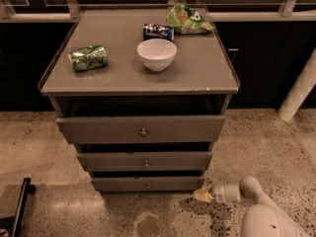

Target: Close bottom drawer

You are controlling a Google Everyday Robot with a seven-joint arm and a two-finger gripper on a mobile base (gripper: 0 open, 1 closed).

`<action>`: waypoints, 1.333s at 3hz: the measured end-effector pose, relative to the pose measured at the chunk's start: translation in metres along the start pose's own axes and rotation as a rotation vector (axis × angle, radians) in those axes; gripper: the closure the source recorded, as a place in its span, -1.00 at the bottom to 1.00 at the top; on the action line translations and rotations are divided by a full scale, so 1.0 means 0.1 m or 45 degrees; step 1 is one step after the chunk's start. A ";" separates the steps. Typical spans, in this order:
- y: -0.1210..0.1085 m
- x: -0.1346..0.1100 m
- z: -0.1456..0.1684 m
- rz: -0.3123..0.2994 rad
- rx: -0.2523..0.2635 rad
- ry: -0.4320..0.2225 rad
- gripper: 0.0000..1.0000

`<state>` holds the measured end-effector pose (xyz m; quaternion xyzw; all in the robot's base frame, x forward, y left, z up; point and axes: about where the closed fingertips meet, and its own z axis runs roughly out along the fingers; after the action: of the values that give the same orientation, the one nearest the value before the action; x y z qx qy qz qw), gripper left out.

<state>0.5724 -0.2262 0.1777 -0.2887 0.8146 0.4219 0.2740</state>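
The bottom drawer is the lowest, narrowest grey front of the three in the cabinet, with a tiny round knob at its centre. A dark gap shows above it, so it stands slightly pulled out. My gripper is low near the floor, just right of and below the drawer's right end, pointing left at it. It is apart from the drawer front. My white arm runs off to the lower right.
The middle drawer and top drawer also stand out a little. On the cabinet top lie a white bowl, a green can, a blue can and a green chip bag. A white pillar stands at right. A dark object lies on the floor at left.
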 end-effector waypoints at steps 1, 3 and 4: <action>0.00 0.00 0.00 0.000 0.000 0.000 0.18; 0.00 0.00 0.00 0.000 0.000 0.000 -0.75; 0.00 0.00 0.00 0.000 0.000 0.000 -1.00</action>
<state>0.5725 -0.2261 0.1776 -0.2888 0.8145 0.4220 0.2740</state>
